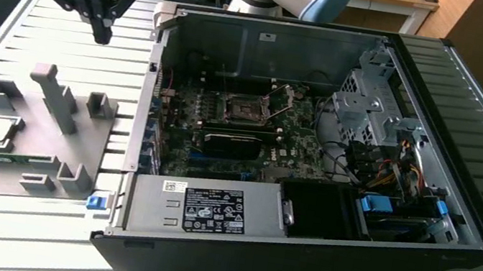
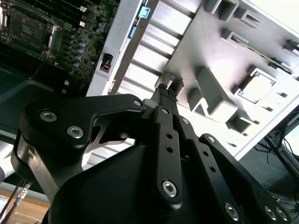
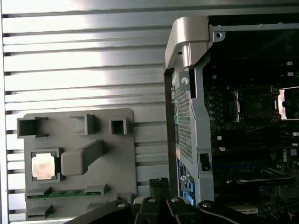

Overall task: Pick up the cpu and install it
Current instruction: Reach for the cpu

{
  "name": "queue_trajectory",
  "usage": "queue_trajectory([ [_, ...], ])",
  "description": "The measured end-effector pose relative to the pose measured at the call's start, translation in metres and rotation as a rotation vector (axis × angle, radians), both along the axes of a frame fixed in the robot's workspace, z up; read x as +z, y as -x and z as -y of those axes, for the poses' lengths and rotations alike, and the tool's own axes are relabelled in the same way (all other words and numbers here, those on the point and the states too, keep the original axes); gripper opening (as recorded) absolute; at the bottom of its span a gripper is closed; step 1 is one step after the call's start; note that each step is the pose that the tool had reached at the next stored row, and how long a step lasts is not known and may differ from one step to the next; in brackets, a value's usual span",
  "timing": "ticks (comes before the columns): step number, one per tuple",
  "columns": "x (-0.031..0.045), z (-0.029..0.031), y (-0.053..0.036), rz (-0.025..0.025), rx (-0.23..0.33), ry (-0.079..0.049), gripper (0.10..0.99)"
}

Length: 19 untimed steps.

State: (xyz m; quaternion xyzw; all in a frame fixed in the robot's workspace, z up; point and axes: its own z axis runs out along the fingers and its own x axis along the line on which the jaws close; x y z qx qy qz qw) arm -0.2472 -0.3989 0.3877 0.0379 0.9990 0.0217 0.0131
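One gripper [image 1: 101, 32] up high, pinched shut and holding nothing
Cpu [image 3: 43, 166] sits in its pocket on the grey tray [image 3: 119, 158], beside the open case [image 1: 237, 40], well apart from the gripper

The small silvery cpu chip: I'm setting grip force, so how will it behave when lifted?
Probably rigid and light: the flat square silvery-topped cpu looks thin. Its smooth metal top may be slippery. It sits recessed in the grey moulded tray, so pushing likely won't move it.
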Motion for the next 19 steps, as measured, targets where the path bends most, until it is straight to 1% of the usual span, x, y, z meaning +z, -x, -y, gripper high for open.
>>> queue_trajectory([
  [19,-0.0007,0.0000,0.0106,0.0000,0.000,0.000,0.106],
])
